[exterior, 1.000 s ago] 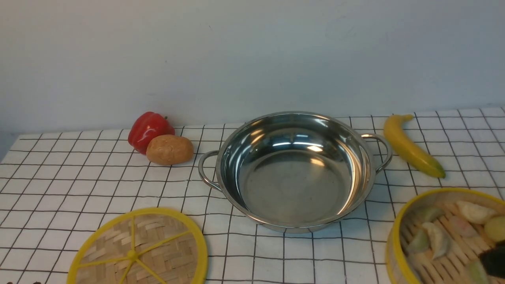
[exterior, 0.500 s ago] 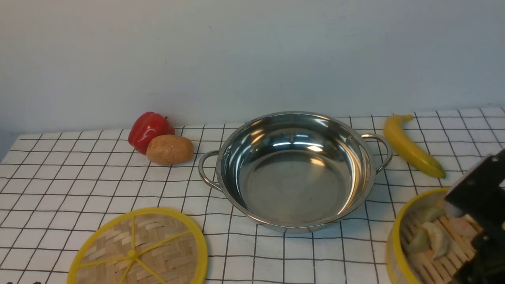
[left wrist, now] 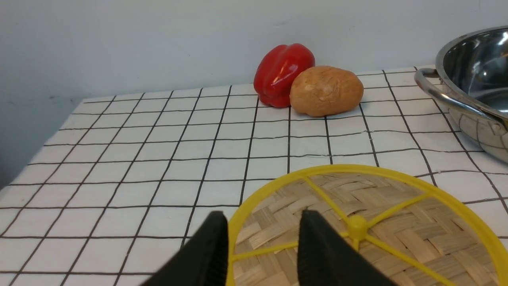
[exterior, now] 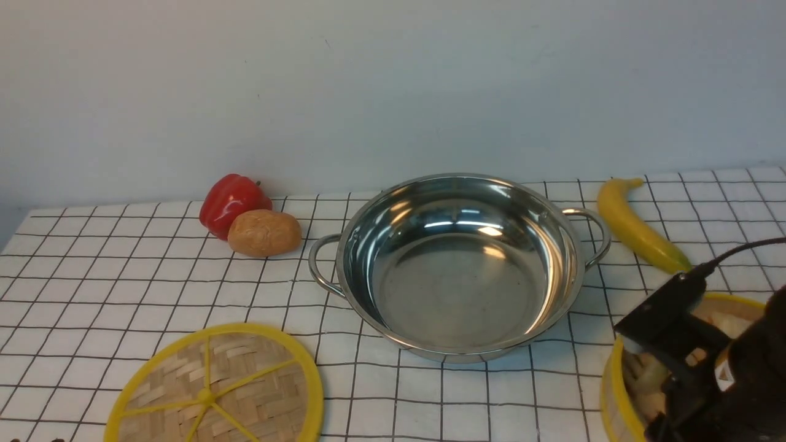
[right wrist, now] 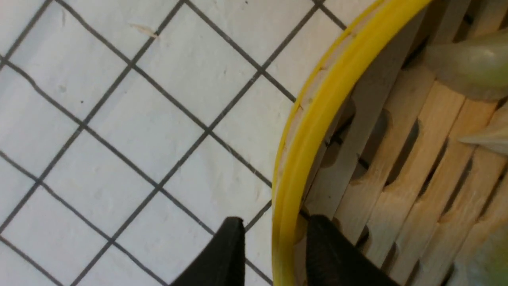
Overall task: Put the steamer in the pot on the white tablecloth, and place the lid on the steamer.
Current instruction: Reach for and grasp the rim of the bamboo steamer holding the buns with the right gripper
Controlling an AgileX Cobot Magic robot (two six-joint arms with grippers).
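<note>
Here, a white tablecloth (exterior: pixel 92 276) with a thin black grid covers the worktop in front of a plain pale wall. At the near left lies the lid (exterior: pixel 215 393), a flat woven bamboo disc with a yellow rim and yellow spokes meeting at a centre knob. In the left wrist view, the left gripper (left wrist: pixel 262 216) has its two black jaws spread apart, with the near edge of the lid's rim showing between them; whether they touch it cannot be told. Farther back, near the wall, a red pepper (exterior: pixel 232 202) sits touching a brown potato (exterior: pixel 264 232). In the middle stands the pot (exterior: pixel 460 288), a wide, shallow, shiny steel pan with a loop handle on each side, nothing inside it. Just right of its right handle lies a yellow banana (exterior: pixel 638 230) with a green tip. At the near right corner sits the steamer (exterior: pixel 614 380), a bamboo basket with a yellow rim, resting on the cloth and well apart from the pot. The right gripper (right wrist: pixel 276 220) is over the steamer's left edge, its jaws open, one outside the wall and one inside above the slatted floor, the rim between them, not clamped. A pale green dumpling (right wrist: pixel 472 71) lies on the slats.
</note>
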